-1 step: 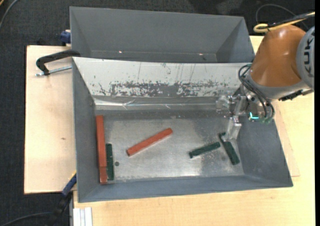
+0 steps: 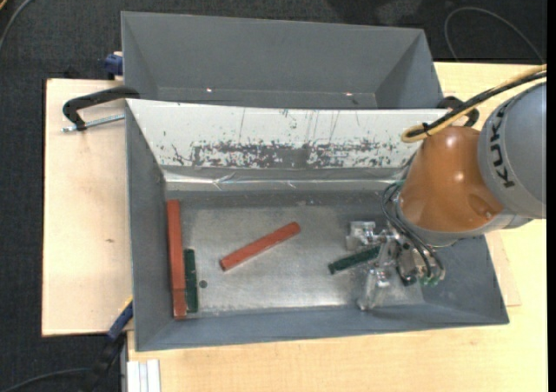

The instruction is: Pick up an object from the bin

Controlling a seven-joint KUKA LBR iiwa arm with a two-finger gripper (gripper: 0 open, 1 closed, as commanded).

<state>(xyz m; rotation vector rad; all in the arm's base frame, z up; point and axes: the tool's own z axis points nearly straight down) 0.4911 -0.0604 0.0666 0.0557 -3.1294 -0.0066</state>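
My gripper (image 2: 368, 261) is low over the right part of the bin floor, under the orange cover. Its two metal fingers (image 2: 361, 232) stand well apart, one toward the back and one toward the front. A thin dark green stick (image 2: 347, 262) lies across the gap between them, its left end poking out toward the middle of the bin. The fingers are not closed onto it. A red-orange flat bar (image 2: 259, 246) lies slanted on the floor to the left of the gripper.
Against the left wall a long red-orange bar (image 2: 175, 251) lies lengthwise, with a short dark green bar (image 2: 190, 282) beside its front end. The arm and its cables cover the bin's right side.
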